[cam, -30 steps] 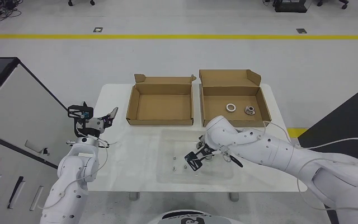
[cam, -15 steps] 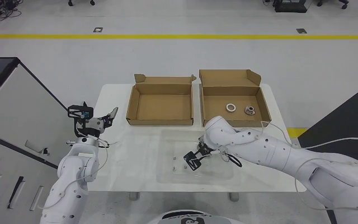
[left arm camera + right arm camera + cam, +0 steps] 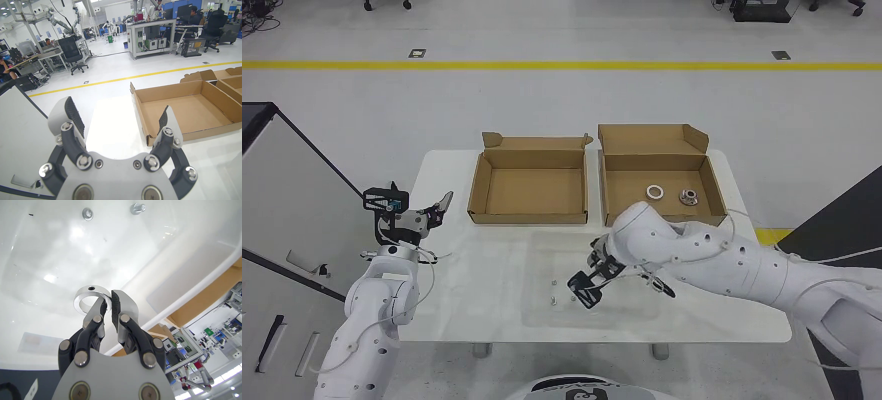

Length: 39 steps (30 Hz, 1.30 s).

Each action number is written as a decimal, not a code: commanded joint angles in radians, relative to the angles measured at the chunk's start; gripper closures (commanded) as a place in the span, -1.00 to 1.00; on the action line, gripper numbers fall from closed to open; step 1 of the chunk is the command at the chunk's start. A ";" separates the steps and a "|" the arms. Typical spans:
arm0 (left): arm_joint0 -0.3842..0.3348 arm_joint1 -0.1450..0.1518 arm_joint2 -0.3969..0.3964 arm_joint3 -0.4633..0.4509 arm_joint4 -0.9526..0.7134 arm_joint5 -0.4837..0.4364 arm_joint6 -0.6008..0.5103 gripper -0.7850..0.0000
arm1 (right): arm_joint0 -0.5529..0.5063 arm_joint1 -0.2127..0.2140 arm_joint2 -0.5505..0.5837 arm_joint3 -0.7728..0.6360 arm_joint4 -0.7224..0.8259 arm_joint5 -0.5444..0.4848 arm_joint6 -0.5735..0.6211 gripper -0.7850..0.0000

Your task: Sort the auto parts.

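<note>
Worktop (image 3: 462,290), 1. Left box (image 3: 528,215), 1. Right box (image 3: 614,195), 1, holding 2 parts (image 3: 653,191) (image 3: 689,196). Tray (image 3: 552,255), 1. Left claw (image 3: 117,103), spread wide, at worktop's left edge. Right claw (image 3: 108,300), clamped on 1 ring (image 3: 83,290) over tray. Fasteners (image 3: 87,213) (image 3: 137,208), 3, in tray.

A smooth, bright metal ring (image 3: 79,298) is gleaming over the glossy white plastic tray (image 3: 56,247). The right claw (image 3: 107,297) is showing ribbed, matt black rubber pads (image 3: 114,308). At twelve o'clock, a cardboard box (image 3: 532,190) is looking dull brown.
</note>
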State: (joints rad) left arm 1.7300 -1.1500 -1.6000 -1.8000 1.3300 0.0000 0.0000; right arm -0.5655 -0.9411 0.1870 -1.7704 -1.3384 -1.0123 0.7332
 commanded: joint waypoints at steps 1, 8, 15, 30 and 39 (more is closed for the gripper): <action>0.000 0.000 0.000 0.000 0.000 0.000 0.000 -1.00 | 0.002 0.028 0.017 -0.036 -0.004 0.000 -0.027 1.00; 0.000 0.000 0.000 0.000 0.000 0.000 0.000 -1.00 | -0.003 0.090 0.053 -0.119 -0.017 0.000 -0.100 1.00; 0.000 0.000 0.000 0.000 0.000 0.000 0.000 -1.00 | -0.003 0.090 0.053 -0.119 -0.017 0.000 -0.100 1.00; 0.000 0.000 0.000 0.000 0.000 0.000 0.000 -1.00 | -0.150 0.208 0.360 0.184 0.261 0.040 -0.665 1.00; 0.000 0.000 0.000 0.000 0.000 0.000 0.000 -1.00 | -0.275 0.222 0.391 0.359 0.442 0.000 -1.070 1.00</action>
State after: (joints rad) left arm 1.7300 -1.1500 -1.6000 -1.8000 1.3300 0.0000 0.0000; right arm -0.8393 -0.7172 0.5859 -1.4151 -0.9067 -1.0125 -0.3000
